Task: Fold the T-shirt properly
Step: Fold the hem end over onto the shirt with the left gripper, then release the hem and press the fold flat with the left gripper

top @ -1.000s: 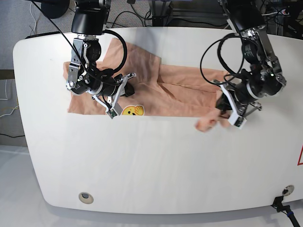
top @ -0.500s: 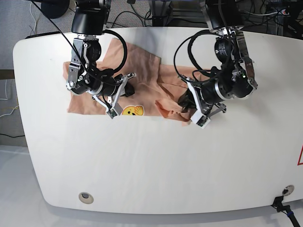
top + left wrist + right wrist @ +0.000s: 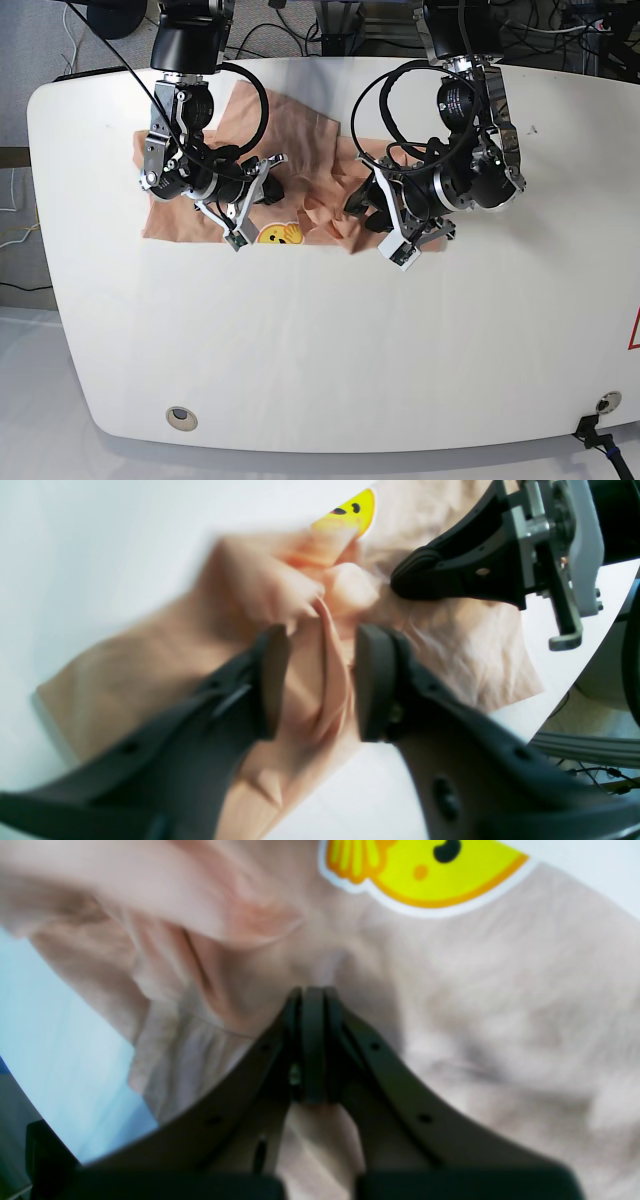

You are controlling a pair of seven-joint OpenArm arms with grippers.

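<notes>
Fabric of the T-shirt (image 3: 320,205), carried leftward across the bench (image 3: 300,340) by the left hand (image 3: 320,680), now bunches beside the smiley print (image 3: 281,234) as its fingers spread, while the right hand (image 3: 307,1045), pressed together, hovers above the cloth.

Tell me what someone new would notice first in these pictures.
The peach T-shirt bunched at the white table's far side, with its yellow smiley print at the near edge. Two black arms crowd over it: the right gripper is pinched shut, hovering above the cloth beside the smiley. The left gripper stands partly open above the bunched cloth.
</notes>
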